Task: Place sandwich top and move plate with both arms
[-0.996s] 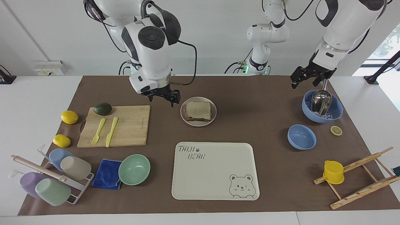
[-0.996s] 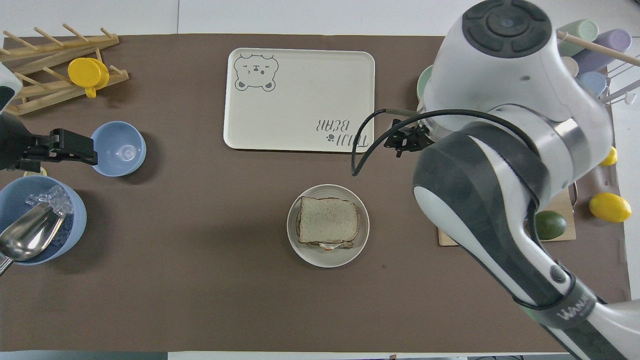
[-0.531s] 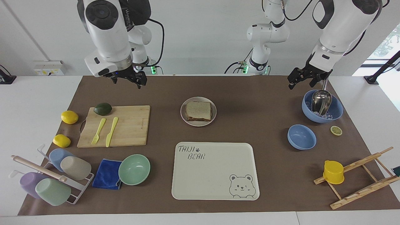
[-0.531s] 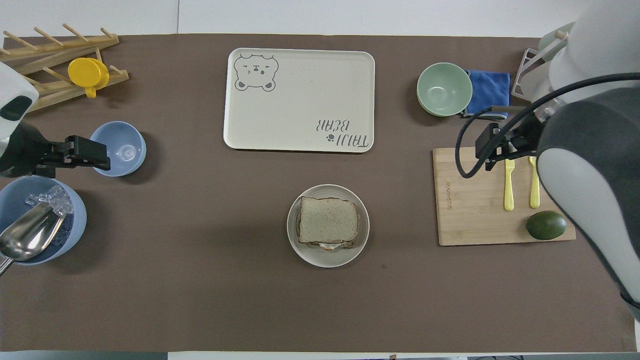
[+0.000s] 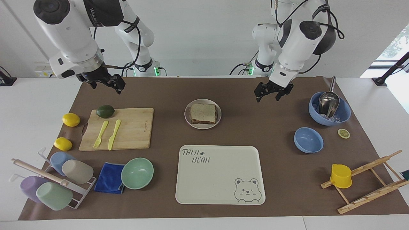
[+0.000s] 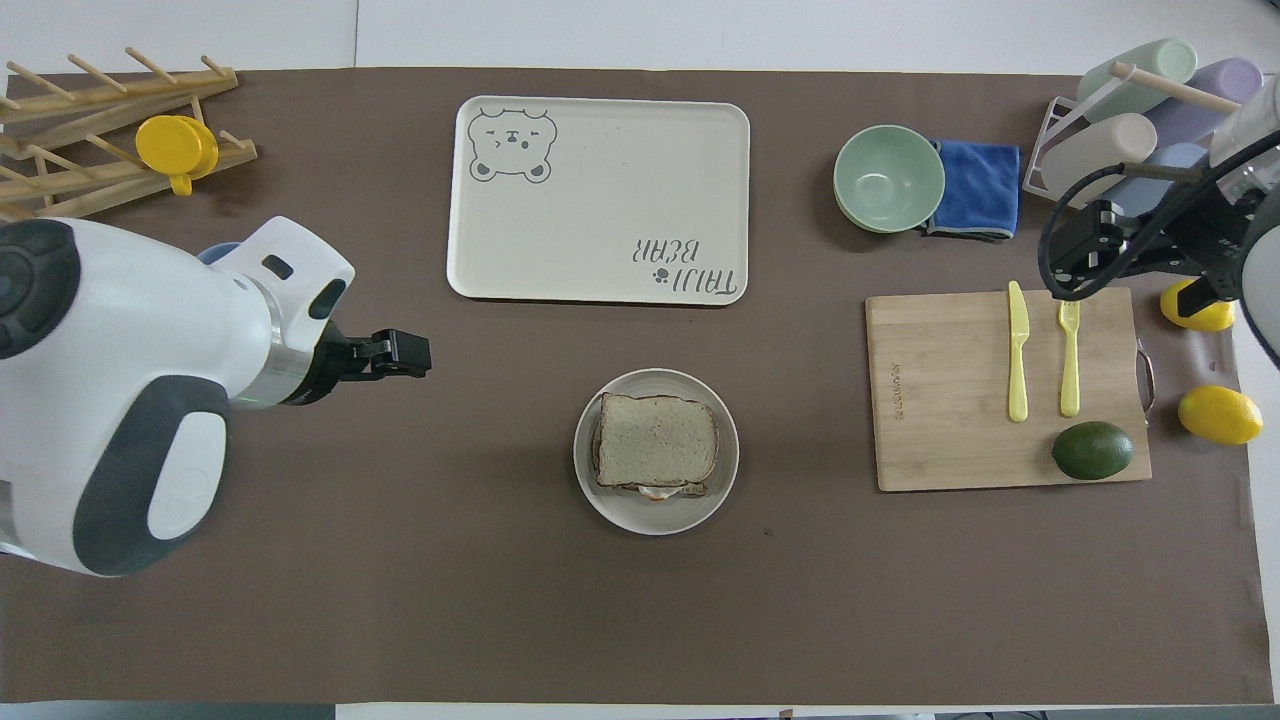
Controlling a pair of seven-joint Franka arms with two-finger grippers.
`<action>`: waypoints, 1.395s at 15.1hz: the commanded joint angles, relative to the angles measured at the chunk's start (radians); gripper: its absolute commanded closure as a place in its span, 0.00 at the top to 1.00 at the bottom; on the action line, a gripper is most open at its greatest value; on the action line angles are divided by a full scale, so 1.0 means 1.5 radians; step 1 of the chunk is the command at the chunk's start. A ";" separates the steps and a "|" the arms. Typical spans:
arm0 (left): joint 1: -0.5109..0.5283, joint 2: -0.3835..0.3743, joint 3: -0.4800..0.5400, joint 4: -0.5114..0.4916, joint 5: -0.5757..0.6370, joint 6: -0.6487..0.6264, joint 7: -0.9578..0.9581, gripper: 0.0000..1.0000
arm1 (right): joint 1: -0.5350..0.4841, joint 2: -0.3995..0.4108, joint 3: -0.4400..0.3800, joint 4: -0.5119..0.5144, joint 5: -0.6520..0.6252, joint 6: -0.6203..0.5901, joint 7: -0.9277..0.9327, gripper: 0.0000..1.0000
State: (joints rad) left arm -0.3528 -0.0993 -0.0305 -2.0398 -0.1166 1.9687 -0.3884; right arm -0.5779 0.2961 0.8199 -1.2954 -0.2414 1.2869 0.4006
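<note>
The sandwich top (image 5: pixel 203 111) lies flat on the stacked sandwich on the round beige plate (image 5: pixel 203 126), near the middle of the mat. In the overhead view the bread (image 6: pixel 658 438) covers most of the plate (image 6: pixel 655 522). My left gripper (image 5: pixel 271 92) is open and empty, raised over bare mat between the plate and the ice bowl; it also shows in the overhead view (image 6: pixel 400 352). My right gripper (image 5: pixel 107 82) is open and empty, raised over the mat by the cutting board; it also shows in the overhead view (image 6: pixel 1085 250).
A cream bear tray (image 5: pixel 220 174) lies farther from the robots than the plate. A cutting board (image 5: pixel 127 131) with fork, knife and avocado (image 5: pixel 105 111) is toward the right arm's end. A blue ice bowl with scoop (image 5: pixel 329 108) and a smaller blue bowl (image 5: pixel 308 140) are toward the left arm's end.
My right gripper has swung away from beside the plate toward the right arm's end, over the cutting board area. My left gripper has moved from over the ice bowl toward the plate.
</note>
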 commanded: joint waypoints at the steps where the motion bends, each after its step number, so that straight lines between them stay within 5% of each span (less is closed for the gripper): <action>1: -0.049 -0.008 0.010 -0.073 -0.004 0.072 -0.012 1.00 | 0.022 -0.017 -0.056 -0.052 0.024 0.051 -0.064 1.00; 6: -0.116 0.063 0.009 -0.109 -0.029 0.189 -0.046 1.00 | 0.173 -0.004 -0.234 -0.058 0.035 0.103 -0.125 1.00; 9: -0.135 0.089 0.009 -0.126 -0.061 0.236 -0.046 1.00 | 0.188 -0.038 -0.268 -0.119 0.062 0.106 -0.129 1.00; 13: -0.166 0.123 0.009 -0.138 -0.094 0.271 -0.050 1.00 | 0.286 -0.086 -0.429 -0.199 0.125 0.149 -0.228 1.00; 18: -0.188 0.127 0.009 -0.171 -0.125 0.309 -0.073 0.94 | 0.337 -0.133 -0.493 -0.278 0.144 0.175 -0.246 1.00; 21: -0.190 0.128 0.009 -0.173 -0.149 0.320 -0.073 0.79 | 0.365 -0.147 -0.521 -0.301 0.144 0.191 -0.247 1.00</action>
State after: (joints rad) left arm -0.6200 0.1039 -0.0302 -2.2740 -0.3105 2.4112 -0.4896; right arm -0.0551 0.1263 0.0700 -1.6789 -0.0469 1.5368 0.0475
